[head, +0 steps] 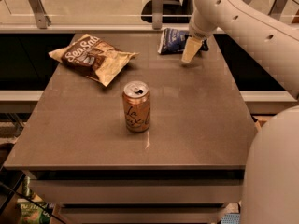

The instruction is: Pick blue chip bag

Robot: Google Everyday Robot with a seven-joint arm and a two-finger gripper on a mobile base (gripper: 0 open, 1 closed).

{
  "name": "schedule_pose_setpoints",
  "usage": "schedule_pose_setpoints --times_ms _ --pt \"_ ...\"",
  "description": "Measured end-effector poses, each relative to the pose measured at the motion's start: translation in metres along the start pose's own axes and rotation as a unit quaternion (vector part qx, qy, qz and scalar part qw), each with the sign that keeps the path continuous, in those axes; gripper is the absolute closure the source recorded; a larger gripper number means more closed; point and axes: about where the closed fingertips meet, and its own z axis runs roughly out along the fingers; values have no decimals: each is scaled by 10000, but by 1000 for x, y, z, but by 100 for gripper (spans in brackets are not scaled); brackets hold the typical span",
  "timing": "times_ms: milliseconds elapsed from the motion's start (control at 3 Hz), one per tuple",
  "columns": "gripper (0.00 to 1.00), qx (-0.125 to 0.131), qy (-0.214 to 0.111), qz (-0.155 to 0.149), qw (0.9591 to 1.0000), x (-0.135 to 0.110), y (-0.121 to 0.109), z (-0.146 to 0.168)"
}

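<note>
The blue chip bag (173,40) is a small dark-blue crinkly bag with white markings, lying flat at the far edge of the table, right of centre. My gripper (191,51) hangs at the end of the white arm, pointing down at the bag's right front corner, low over the tabletop. The arm hides the bag's right end. I see nothing lifted off the table.
A larger brown-and-tan "Sea Salt" bag (91,58) lies at the far left. An orange drink can (136,106) stands upright mid-table. The brown table (196,125) ends at a railing and glass panel behind. My robot's white body fills the lower right.
</note>
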Motion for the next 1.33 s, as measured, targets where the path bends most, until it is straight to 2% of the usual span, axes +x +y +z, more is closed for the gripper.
schedule_pose_setpoints --times_ms 667,1000,1333 --pt "0 110 -155 132 9997 0 3 15" --pt "16 110 -158 131 9997 0 2 15" --pt "40 109 -158 131 9997 0 2 15"
